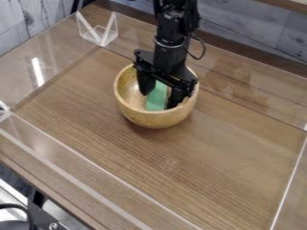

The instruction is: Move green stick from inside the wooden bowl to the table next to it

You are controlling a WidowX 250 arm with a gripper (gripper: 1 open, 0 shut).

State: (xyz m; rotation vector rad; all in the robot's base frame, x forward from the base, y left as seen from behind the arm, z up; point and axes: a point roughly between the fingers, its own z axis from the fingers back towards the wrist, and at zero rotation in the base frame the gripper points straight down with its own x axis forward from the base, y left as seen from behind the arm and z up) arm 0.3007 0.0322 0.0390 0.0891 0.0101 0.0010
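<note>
The wooden bowl [135, 112] sits on the brown table [180, 171], a little behind its middle. Inside it lies the green stick [157, 96], leaning against the far inner wall. My gripper [162, 92] points straight down into the bowl, open, with one black finger on each side of the green stick. I cannot tell whether the fingers touch the stick. The stick's upper end is hidden behind the gripper body.
Low clear acrylic walls [30, 135] edge the table on all sides. A clear acrylic stand [99, 30] is at the back left corner. A dark panelled wall runs behind the table.
</note>
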